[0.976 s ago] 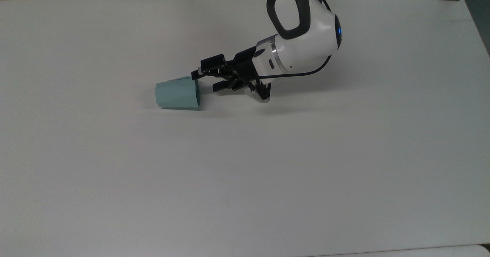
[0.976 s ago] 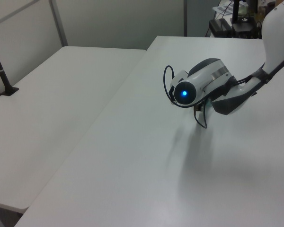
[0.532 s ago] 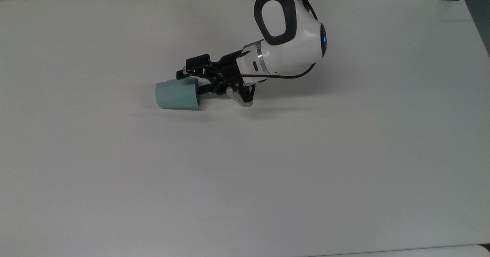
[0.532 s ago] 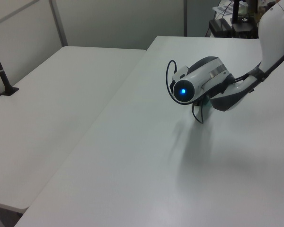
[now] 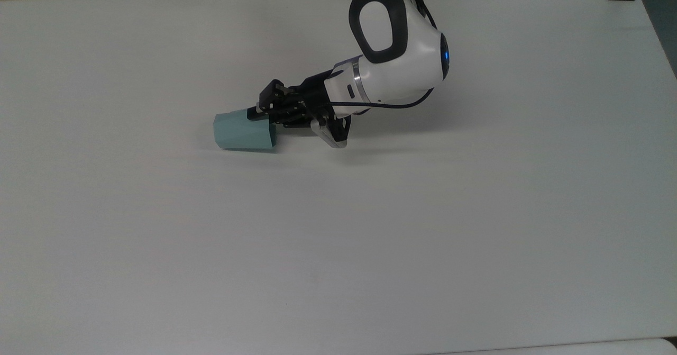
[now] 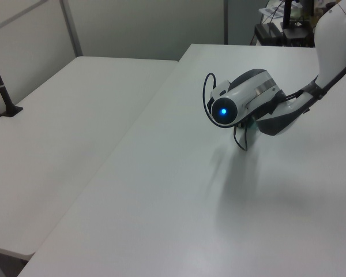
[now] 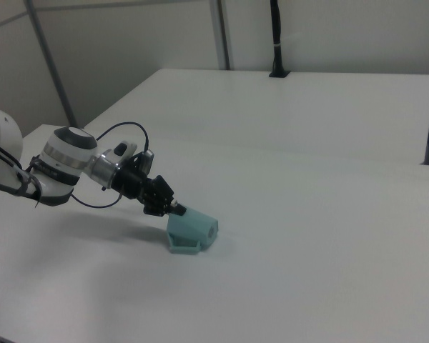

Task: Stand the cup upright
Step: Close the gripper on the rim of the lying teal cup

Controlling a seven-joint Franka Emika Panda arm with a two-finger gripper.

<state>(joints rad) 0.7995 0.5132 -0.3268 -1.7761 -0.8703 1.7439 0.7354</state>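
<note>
One gripper (image 5: 260,114) sits left of centre in the top view's upper half, its fingers drawn narrow and pinching the cup's (image 5: 243,131) rim wall. The cup lies on its side on the table (image 5: 338,238), mouth toward the arm (image 5: 396,48), base toward the top view's left. In the right view the gripper (image 7: 173,208) meets the cup (image 7: 191,231) low and centre. Wide bare tabletop spreads all round; the far edge runs near the arm. Half a second ago the fingers stood apart at the rim; the cup has barely shifted.
</note>
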